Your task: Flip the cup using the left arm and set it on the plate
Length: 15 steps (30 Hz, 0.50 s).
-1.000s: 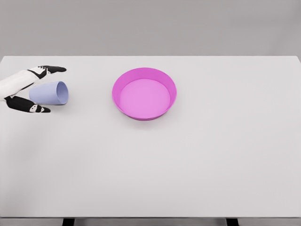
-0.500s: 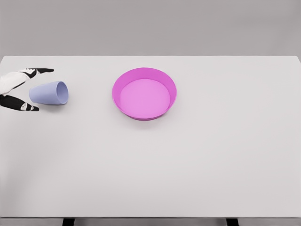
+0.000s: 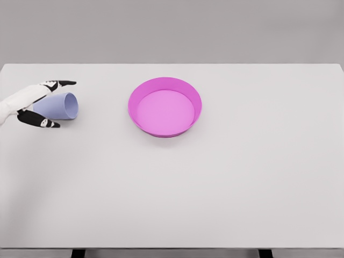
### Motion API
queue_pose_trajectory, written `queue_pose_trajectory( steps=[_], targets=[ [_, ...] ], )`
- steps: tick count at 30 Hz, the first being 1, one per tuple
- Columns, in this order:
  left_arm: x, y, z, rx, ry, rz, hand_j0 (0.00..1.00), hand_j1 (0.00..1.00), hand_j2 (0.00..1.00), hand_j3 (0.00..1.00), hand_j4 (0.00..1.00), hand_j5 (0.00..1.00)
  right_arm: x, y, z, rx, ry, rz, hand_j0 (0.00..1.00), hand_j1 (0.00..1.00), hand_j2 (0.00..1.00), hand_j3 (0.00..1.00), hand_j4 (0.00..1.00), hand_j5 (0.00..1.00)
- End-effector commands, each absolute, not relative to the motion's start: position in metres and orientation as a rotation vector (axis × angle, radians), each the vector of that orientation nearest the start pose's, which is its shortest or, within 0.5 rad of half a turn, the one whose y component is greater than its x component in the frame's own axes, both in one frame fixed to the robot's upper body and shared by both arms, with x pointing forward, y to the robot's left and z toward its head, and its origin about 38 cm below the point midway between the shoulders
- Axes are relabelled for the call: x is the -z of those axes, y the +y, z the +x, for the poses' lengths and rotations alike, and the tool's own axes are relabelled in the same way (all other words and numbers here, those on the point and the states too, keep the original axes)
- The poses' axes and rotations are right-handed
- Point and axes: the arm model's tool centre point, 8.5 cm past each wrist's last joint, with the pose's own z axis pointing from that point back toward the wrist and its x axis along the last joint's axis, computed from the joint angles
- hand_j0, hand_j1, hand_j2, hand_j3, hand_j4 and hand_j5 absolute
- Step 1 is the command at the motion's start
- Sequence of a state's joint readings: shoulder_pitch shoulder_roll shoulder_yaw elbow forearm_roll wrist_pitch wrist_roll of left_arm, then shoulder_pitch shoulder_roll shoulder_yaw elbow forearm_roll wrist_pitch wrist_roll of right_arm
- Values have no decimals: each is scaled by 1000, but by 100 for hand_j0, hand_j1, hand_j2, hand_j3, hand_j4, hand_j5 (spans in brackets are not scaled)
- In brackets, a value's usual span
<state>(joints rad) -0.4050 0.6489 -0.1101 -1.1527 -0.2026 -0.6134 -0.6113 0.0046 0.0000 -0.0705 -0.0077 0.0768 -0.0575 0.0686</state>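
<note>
My left hand [image 3: 38, 103] has come back in toward the cup [image 3: 60, 106] after pulling out to the worktop's left edge half a second ago. It now sits about where it was a second ago, fingers spread on either side of the cup's closed end: one dark fingertip reaches over the far side and another lies along the near side. From here I read the fingers as open around the cup, not clamped; whether any pad touches it I cannot tell.

The cup has not moved across all three frames. It lies on its side near the left edge of the worktop [image 3: 231, 183], mouth facing right toward the plate [image 3: 165, 107], which stands well apart from it near the middle.

So the retreat and return bought nothing yet: this looks like a second approach for the grasp. The flip and the placing are both still to do. My right arm is out of view.
</note>
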Motion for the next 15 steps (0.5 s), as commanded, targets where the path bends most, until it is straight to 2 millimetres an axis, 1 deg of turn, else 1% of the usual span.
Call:
queue_pose_trajectory(
  steps=[1, 5, 7, 12, 13, 15],
  targets=[
    [-165, 412, 434, 1369, -1522, 306, 100, 100, 100, 100, 100, 100, 262, -266, 6, -11, -59, -19, 100, 100, 100, 100, 100, 100],
    [-162, 417, 435, 1355, -1509, 308, 100, 100, 100, 100, 100, 100, 262, -266, 6, -11, -59, -19, 100, 100, 100, 100, 100, 100],
    [-164, 420, 439, 1347, -1507, 315, 100, 100, 100, 100, 100, 100, 262, -266, 6, -11, -59, -19, 100, 100, 100, 100, 100, 100],
    [-162, 418, 439, 1359, -1498, 312, 100, 100, 100, 100, 100, 100, 262, -266, 6, -11, -59, -19, 100, 100, 100, 100, 100, 100],
    [-160, 418, 439, 1382, -1475, 327, 100, 100, 100, 100, 100, 100, 262, -266, 6, -11, -59, -19, 100, 100, 100, 100, 100, 100],
    [-162, 414, 442, 1400, -1471, 336, 100, 100, 100, 100, 100, 100, 262, -266, 6, -11, -61, -19, 100, 100, 100, 100, 100, 100]
  ],
)
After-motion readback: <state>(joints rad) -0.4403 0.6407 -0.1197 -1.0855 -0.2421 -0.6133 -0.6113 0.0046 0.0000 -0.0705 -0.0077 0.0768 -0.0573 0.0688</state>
